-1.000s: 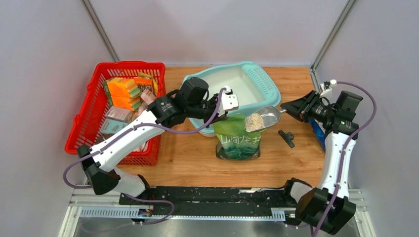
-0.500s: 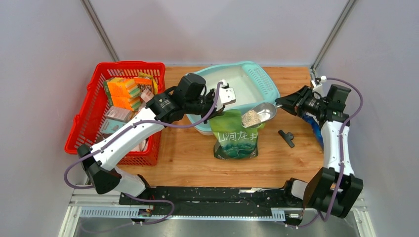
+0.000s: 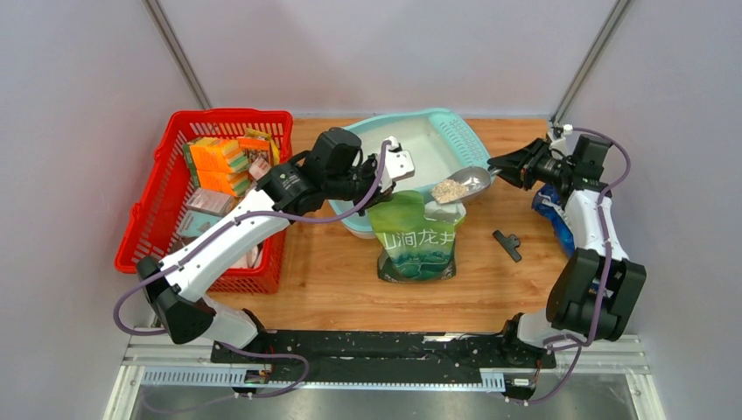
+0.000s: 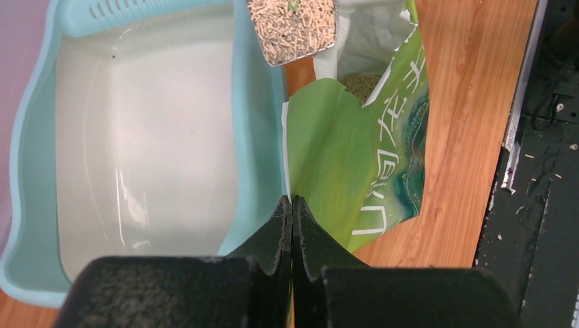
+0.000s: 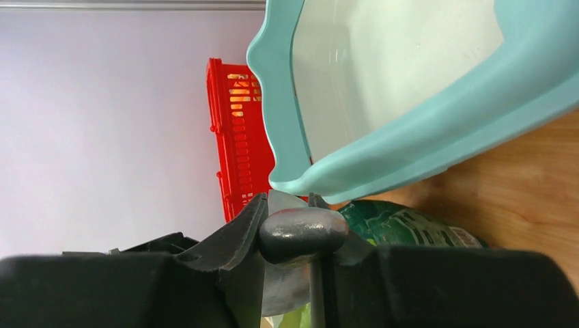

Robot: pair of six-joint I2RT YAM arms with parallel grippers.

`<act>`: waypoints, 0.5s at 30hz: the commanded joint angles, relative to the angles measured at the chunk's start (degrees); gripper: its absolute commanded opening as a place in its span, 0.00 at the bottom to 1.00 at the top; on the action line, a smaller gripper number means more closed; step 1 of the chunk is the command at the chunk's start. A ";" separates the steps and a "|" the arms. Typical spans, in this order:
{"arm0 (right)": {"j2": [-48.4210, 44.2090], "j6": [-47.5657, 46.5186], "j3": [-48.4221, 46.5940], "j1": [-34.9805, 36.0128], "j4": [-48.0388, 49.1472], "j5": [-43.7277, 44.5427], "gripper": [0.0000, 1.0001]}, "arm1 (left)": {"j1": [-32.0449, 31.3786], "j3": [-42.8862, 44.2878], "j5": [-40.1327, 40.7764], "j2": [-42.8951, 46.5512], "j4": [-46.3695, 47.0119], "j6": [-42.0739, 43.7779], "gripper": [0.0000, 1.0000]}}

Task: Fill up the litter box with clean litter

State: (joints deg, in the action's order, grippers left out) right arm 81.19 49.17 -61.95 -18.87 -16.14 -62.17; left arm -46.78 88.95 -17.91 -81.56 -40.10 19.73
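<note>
The light-teal litter box stands at the back middle, its inside bare and whitish. A grey metal scoop carries a heap of beige clean litter just above the box's near right rim. My right gripper is shut on the scoop's handle. In front of the box stands a green bag, open at the top, with more litter inside. The left gripper is shut on the bag's upper edge, next to the box's rim.
A red mesh basket full of packets fills the left side. A small black clip lies on the wood right of the bag. A blue packet sits by the right wall. Grey walls close in the back and sides.
My right arm has swung the loaded scoop back, from over the bag's mouth to the box's rim. The left gripper and the bag's top have shifted slightly left and back.
</note>
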 commanded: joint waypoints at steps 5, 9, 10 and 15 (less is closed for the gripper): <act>13.28 9.89 -14.23 5.24 15.61 0.21 0.00 | 2.40 4.48 3.41 -0.09 2.13 0.22 0.00; 24.26 7.37 -26.26 8.32 16.33 1.00 0.00 | 2.49 5.45 2.27 -0.88 0.20 0.66 0.00; 28.81 5.17 -29.51 9.20 14.32 2.04 0.00 | 2.49 5.71 2.01 -1.06 -0.15 0.66 0.00; 39.91 -14.93 -52.67 11.66 -3.26 9.69 0.00 | 2.49 6.41 0.95 -1.67 -1.30 1.01 0.00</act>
State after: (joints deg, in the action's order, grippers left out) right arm 116.20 49.12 -98.67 -8.99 -8.19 -57.95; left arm -45.65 91.66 -18.17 -83.81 -42.22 19.75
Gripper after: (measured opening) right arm 0.268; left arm 0.006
